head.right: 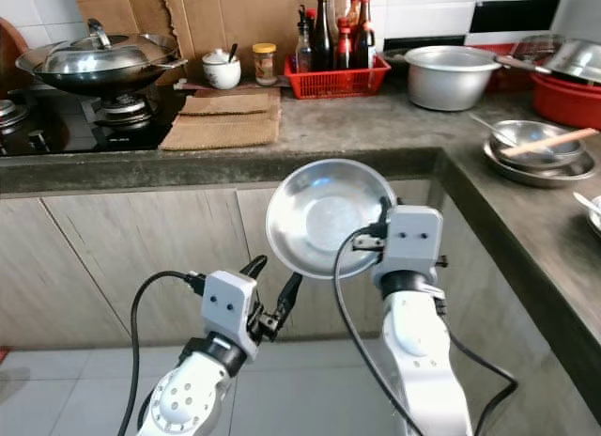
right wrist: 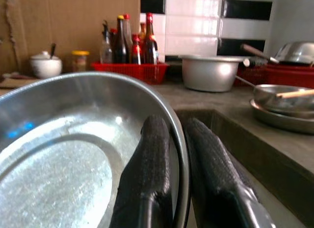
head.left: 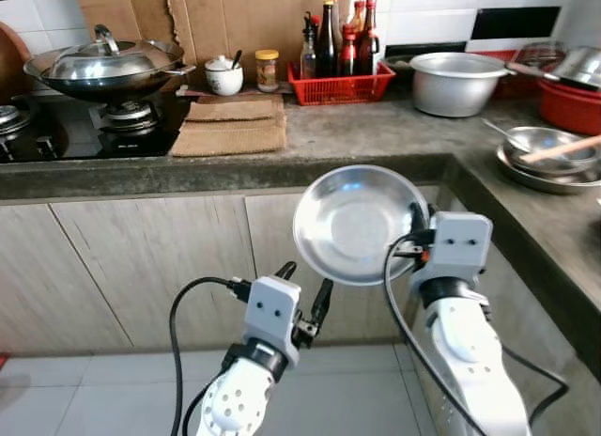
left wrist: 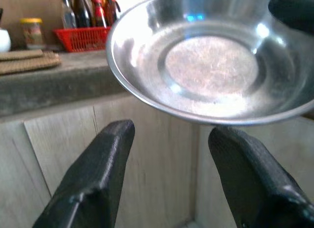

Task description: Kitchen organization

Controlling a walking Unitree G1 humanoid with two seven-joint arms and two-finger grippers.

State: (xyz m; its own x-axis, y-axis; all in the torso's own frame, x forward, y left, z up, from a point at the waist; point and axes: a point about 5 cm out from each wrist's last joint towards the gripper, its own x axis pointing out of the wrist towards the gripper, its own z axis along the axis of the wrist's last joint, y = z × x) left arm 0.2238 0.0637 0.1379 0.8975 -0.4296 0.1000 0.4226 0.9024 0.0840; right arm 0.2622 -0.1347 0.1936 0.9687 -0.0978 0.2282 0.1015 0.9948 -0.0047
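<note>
A shallow steel plate [head.left: 352, 225] hangs tilted in front of the cabinet doors, below the counter edge. My right gripper [head.left: 416, 220] is shut on the plate's right rim; in the right wrist view one finger [right wrist: 147, 169] lies inside the plate [right wrist: 59, 154] and the other outside. My left gripper [head.left: 303, 288] stands open lower down, just left of and below the plate, holding nothing. Its two fingers [left wrist: 98, 174] are spread wide under the plate [left wrist: 211, 66] in the left wrist view.
The stone counter [head.left: 357, 135] turns a corner on the right. On it stand a lidded wok [head.left: 105, 68] on the stove, folded mats [head.left: 230, 124], a red basket of bottles [head.left: 340, 79], a steel pot [head.left: 457, 82] and stacked steel dishes [head.left: 549, 159]. Tiled floor lies below.
</note>
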